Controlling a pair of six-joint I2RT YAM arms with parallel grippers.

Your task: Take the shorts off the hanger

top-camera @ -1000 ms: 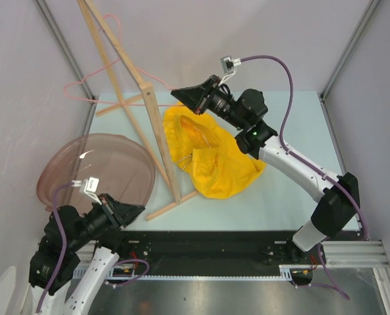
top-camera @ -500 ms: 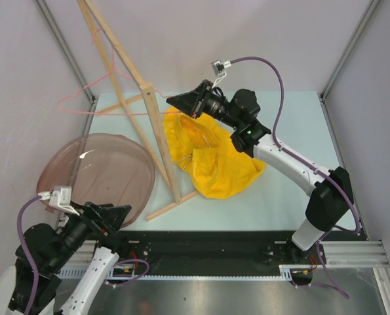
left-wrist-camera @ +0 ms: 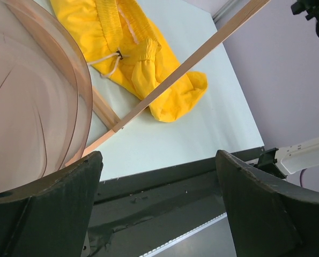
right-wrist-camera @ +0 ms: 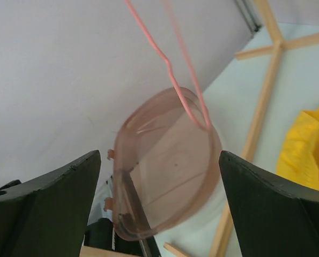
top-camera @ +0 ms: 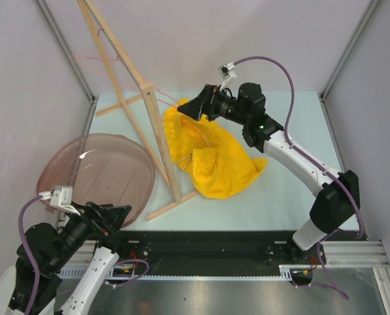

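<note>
The yellow shorts (top-camera: 211,154) lie crumpled on the table right of the wooden rack, off the hanger; they also show in the left wrist view (left-wrist-camera: 132,59) and at the right edge of the right wrist view (right-wrist-camera: 306,144). The thin pink hanger (right-wrist-camera: 175,80) hangs bare and blurred ahead of my right gripper (right-wrist-camera: 159,209), apart from its fingers. From above, the hanger (top-camera: 163,92) shows only faintly by the rack's top. My right gripper (top-camera: 185,108) stands open above the shorts' far edge. My left gripper (top-camera: 126,213) is open and empty at the near left (left-wrist-camera: 159,214).
A pale wooden rack (top-camera: 149,125) stands slanted across the table's left half. A translucent pink basin (top-camera: 96,170) lies left of it, near my left gripper (left-wrist-camera: 36,107). Grey walls close in the sides and back.
My right gripper has opened and let go of the hanger, which has swung away to the left. My left arm drew back to the near left corner and its gripper opened.
</note>
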